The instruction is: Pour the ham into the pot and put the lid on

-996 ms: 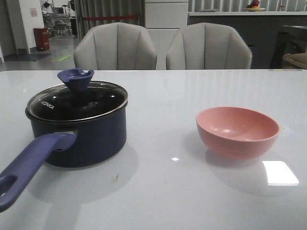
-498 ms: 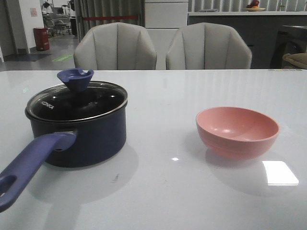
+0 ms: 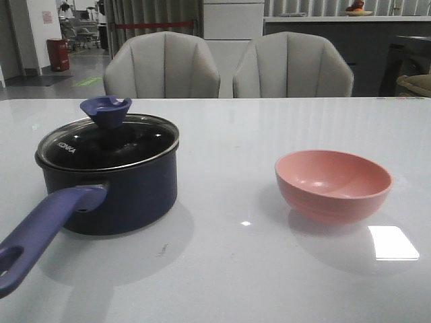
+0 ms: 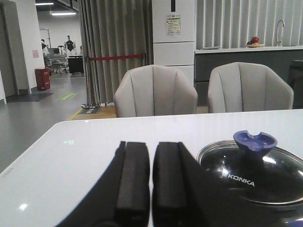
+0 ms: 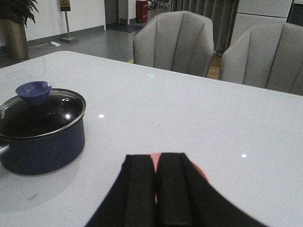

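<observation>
While nothing has shifted, the lid (image 3: pixel 108 141) stays on the pot (image 3: pixel 111 192)

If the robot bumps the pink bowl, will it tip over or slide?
The pink bowl would probably slide: the table looks glossy, with reflections. It seems light, since it looks thin-walled and empty. Its wide, low shape likely resists tipping, though the rounded underside might let it rock.

Front camera low at table edge, facing the chairs; pot (image 3: pixel 111 182) near-left, pink bowl (image 3: pixel 333 184) right. Left wrist view looks level, close beside lid (image 4: pixel 251 168). Right wrist, above bowl, shares the pot
</observation>
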